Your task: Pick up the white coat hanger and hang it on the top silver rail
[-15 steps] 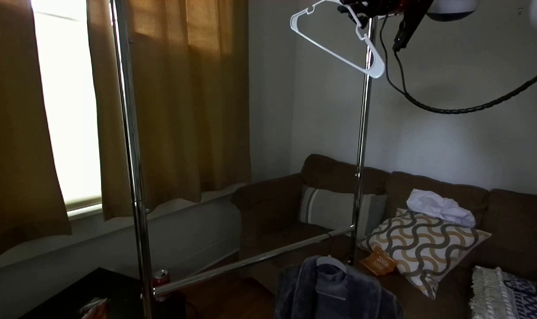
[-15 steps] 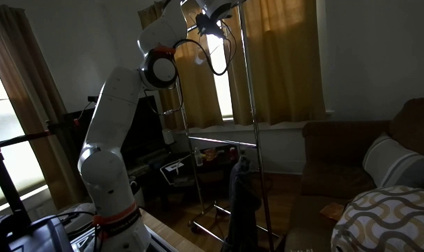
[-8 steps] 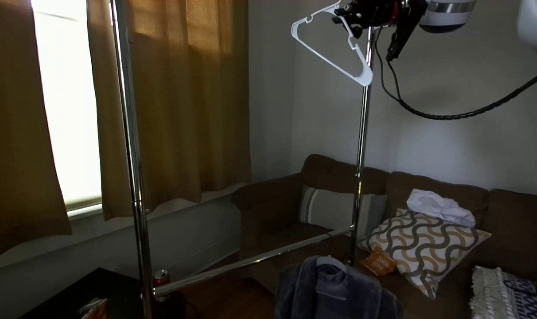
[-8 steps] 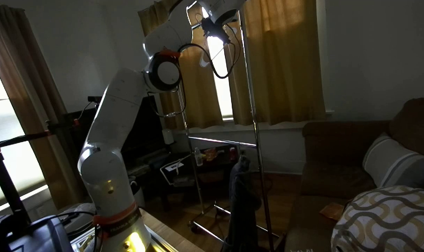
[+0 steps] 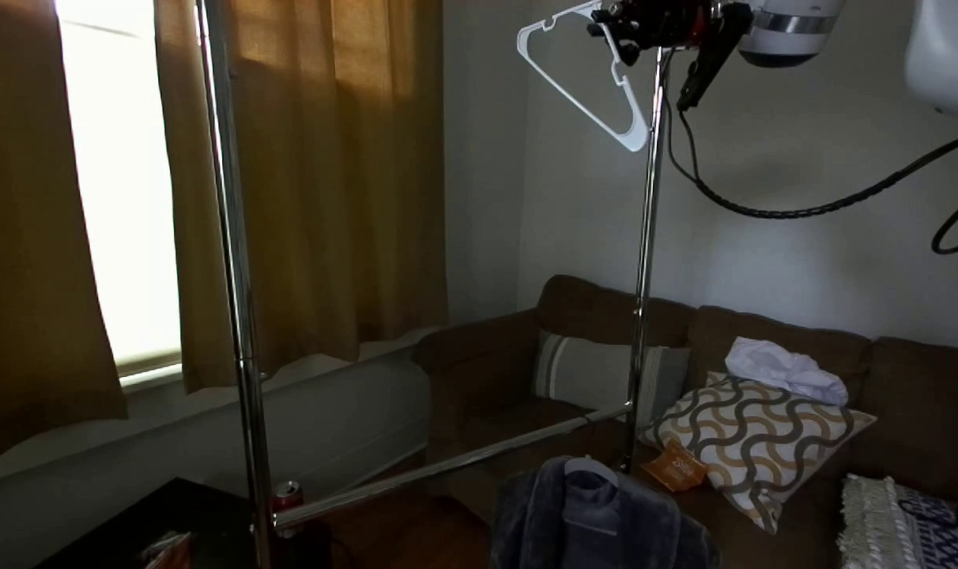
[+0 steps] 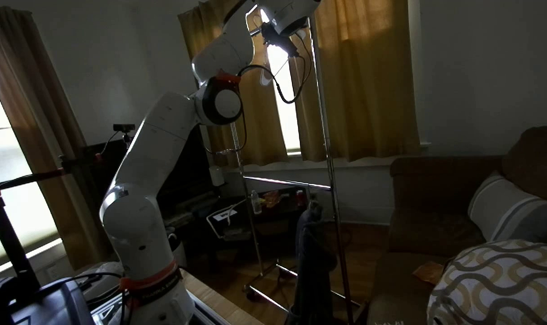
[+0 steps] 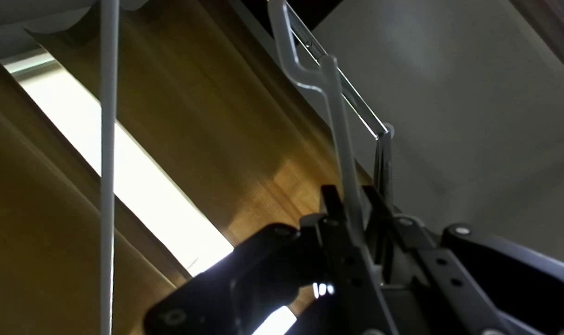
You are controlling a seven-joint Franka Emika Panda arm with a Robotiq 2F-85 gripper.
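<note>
Far left in an exterior view, I have tan curtains (image 5: 321, 174) flanking a bright window (image 5: 119, 190); lower down, a dark desk (image 5: 198, 506) carries a red can (image 5: 289, 498). Next stands the left post (image 5: 228, 197), silver and upright, with the low bar (image 5: 447, 465) running from it to the right post (image 5: 650, 197). Upper centre: the hanger (image 7: 339, 123), white and tilted, held in the air between the posts as seen here, its lower edge sloping down to the right and ending just beside the right post in this view. The rail (image 6: 254, 32) shows in an exterior view as a short silver length near the fingers (image 7: 332, 204); I cannot tell whether the hanger touches it. My fingers are clamped on the hanger, one of its sloping shoulders passing between them in the wrist view. Right of centre, a grey garment (image 5: 645, 521) appears at the lower edge, in front of a brown sofa (image 5: 597, 299). On the sofa, left to right: a striped cushion (image 5: 586, 371), an orange packet (image 5: 675, 466), and a patterned cushion (image 5: 756, 435) with a white cloth (image 5: 779, 367) lying across its top. Upper right, the white arm (image 5: 949, 67); lower right, a fringed blanket (image 5: 894, 521), cut off by the frame.
</note>
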